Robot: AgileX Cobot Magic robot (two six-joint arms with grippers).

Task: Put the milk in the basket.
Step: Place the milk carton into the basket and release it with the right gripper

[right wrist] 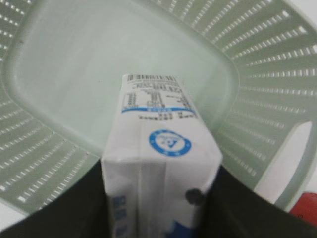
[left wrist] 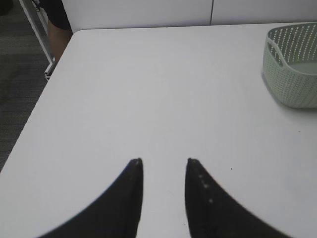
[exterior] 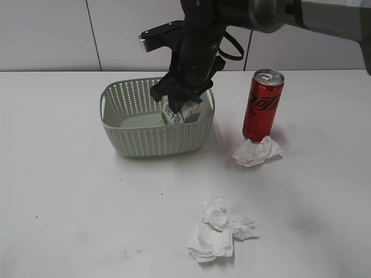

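Exterior view – right gripper: reaches down into the basket, its fingers clamped on the milk.
Exterior view – milk: inside the basket walls at the right end, tilted; whether it touches the floor cannot be told.
Exterior view – surroundings: a red can stands on the tabletop right of the basket, with a crumpled tissue at its foot and another tissue wad nearer the camera.
Left wrist view – left gripper: fingers spread apart, holding nothing, over bare tabletop, well apart from the basket at the right edge.
Right wrist view – milk: pinched between the two dark fingers, carton pointing down toward the basket's empty floor.
Progress: carton is carried over and lowered within the rim; what looks left is setting it down, letting go and withdrawing.
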